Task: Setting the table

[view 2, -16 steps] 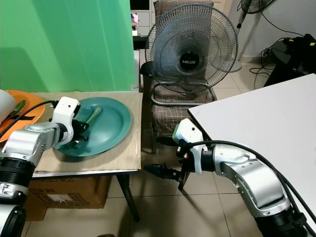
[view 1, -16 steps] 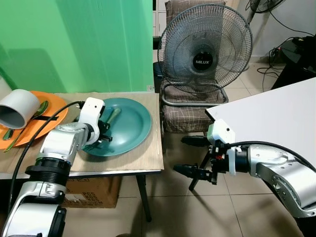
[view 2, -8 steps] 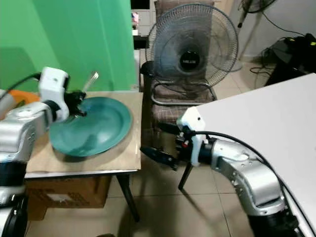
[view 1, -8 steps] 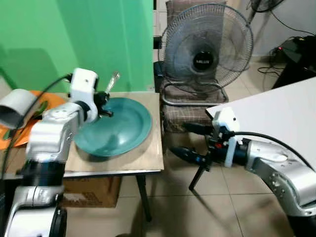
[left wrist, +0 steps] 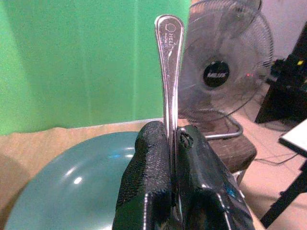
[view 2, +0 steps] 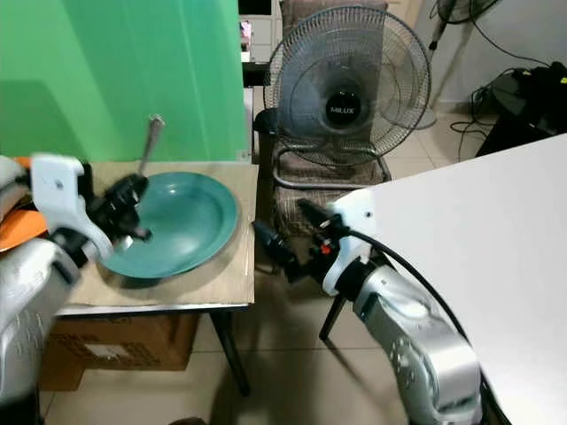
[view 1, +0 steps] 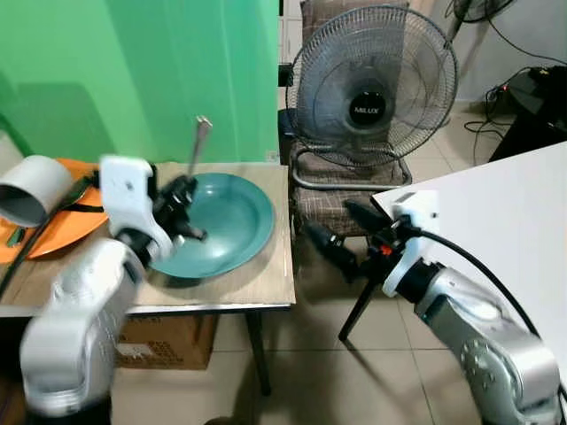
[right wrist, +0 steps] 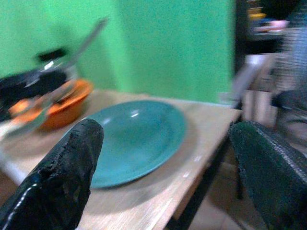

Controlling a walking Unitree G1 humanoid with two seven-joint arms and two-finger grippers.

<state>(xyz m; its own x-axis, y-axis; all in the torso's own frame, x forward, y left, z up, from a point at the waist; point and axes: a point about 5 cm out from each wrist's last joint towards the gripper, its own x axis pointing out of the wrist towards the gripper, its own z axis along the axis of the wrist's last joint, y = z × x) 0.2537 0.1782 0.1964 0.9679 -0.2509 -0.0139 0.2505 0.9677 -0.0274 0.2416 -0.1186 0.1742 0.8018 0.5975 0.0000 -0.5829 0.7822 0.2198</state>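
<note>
Head pair: your two eye views look forward and down from the robot's head onto the wooden worktop (view 1: 266,288) and the tiled floor (view 1: 354,381).
Stereo offset: both eyes share the round teal plate (view 1: 226,221) and the grey standing fan (view 2: 347,84); the right eye shows them further left.
Left wrist: you look along its black fingers (left wrist: 148,191), very close, over the plate towards the green wall (left wrist: 72,57) and the fan.
Right wrist: it faces across the worktop edge at the plate, blurred, green wall behind.
</note>
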